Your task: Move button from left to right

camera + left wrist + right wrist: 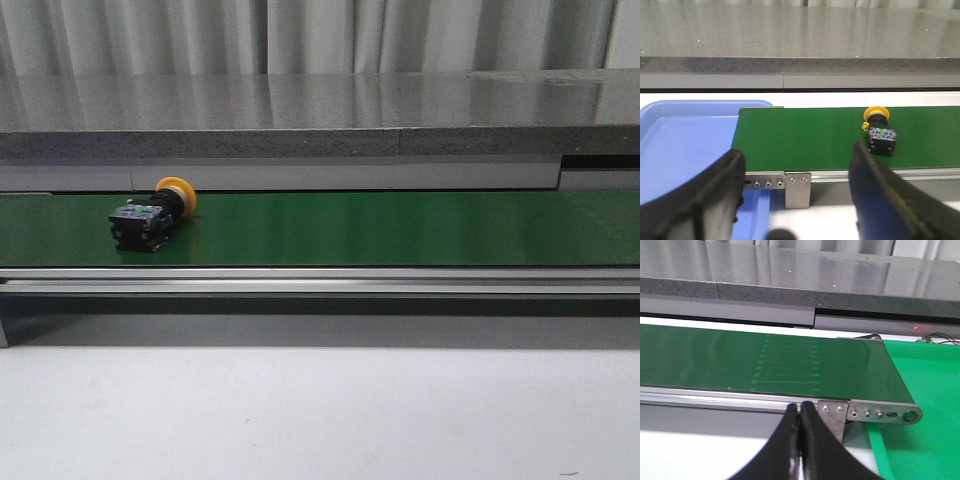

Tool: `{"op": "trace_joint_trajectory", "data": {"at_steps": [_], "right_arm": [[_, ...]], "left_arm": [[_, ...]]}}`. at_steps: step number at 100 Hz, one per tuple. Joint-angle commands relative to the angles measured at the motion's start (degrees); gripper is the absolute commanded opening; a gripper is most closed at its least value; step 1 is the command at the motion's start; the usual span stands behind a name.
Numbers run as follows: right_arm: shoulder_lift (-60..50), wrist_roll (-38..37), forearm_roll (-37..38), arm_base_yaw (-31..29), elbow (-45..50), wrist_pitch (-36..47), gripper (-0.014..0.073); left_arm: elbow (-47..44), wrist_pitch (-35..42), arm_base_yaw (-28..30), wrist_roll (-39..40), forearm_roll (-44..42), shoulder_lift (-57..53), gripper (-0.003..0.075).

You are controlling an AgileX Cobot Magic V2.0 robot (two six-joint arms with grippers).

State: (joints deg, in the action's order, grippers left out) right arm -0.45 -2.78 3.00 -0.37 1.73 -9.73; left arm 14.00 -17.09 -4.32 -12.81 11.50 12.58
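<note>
One button [152, 218] lies on its side on green belt [400, 228], left part. Left hand [800, 200] spread, near it; right hand [801, 440] pressed together, empty. Your risk: round cap rolls if fingers nudge body off-centre.

The right gripper [800, 427], fingertips pressed together, hangs just before the green conveyor belt [765, 365], near its roller end, a green surface [925, 405] beside that end

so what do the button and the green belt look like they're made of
Button: probably moulded plastic, with a glossy yellow-orange cap and a matte black blocky body.
Green belt: looks like smooth rubber or PVC, going by its seamless, slightly sheeny surface; I can't tell which.
</note>
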Motion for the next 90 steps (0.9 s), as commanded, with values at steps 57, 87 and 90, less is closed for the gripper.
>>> {"op": "trace_joint_trajectory", "data": {"at_steps": [57,87,90], "right_arm": [[-1.0,0.2,0.6,0.1,0.0,4.6,-0.0068],[-1.0,0.2,0.7,0.1,0.0,12.5,-0.0068],[-1.0,0.2,0.7,0.1,-0.1,13.6,-0.0068]], "left_arm": [[1.4,5.7,-0.5,0.1,0.9,0.5,0.0005],[1.4,5.7,-0.5,0.1,0.9,0.5,0.0005],[1.4,5.7,-0.5,0.1,0.9,0.5,0.0005]]}}
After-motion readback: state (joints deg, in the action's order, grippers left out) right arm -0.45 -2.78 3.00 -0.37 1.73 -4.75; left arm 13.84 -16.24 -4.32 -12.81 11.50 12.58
